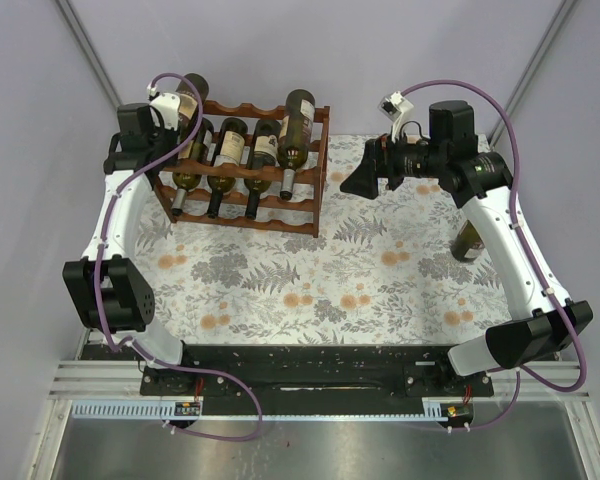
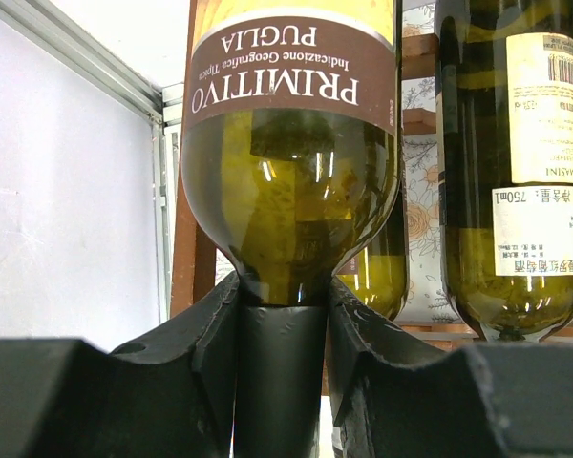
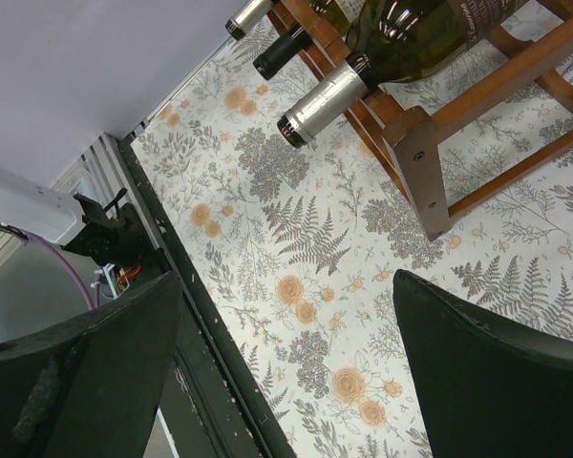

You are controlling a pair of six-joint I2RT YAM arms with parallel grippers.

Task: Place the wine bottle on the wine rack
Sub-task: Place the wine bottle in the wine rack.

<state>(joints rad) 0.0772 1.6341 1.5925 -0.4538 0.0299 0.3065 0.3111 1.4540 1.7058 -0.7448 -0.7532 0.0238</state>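
The wine rack (image 1: 280,205) of reddish-brown wavy rails stands at the far left of the table. My left gripper (image 1: 172,110) is at its upper left end, shut on the dark neck of a green wine bottle (image 1: 191,97). In the left wrist view the fingers (image 2: 205,334) clamp the neck, and the wine bottle (image 2: 291,191) with its brown "Primitivo Puglia" label points away beside a rack post (image 2: 189,258). I cannot tell whether it rests on the rails. My right gripper (image 1: 362,180) hovers open right of the rack, nothing between its fingers (image 3: 497,372).
Several other bottles lie in the rack, one on the top tier at the right (image 1: 297,125), others lower (image 1: 227,150). A dark bottle (image 1: 468,240) stands on the flowered tablecloth (image 1: 310,270) under my right arm. In the right wrist view a rack post (image 3: 422,162) stands close by.
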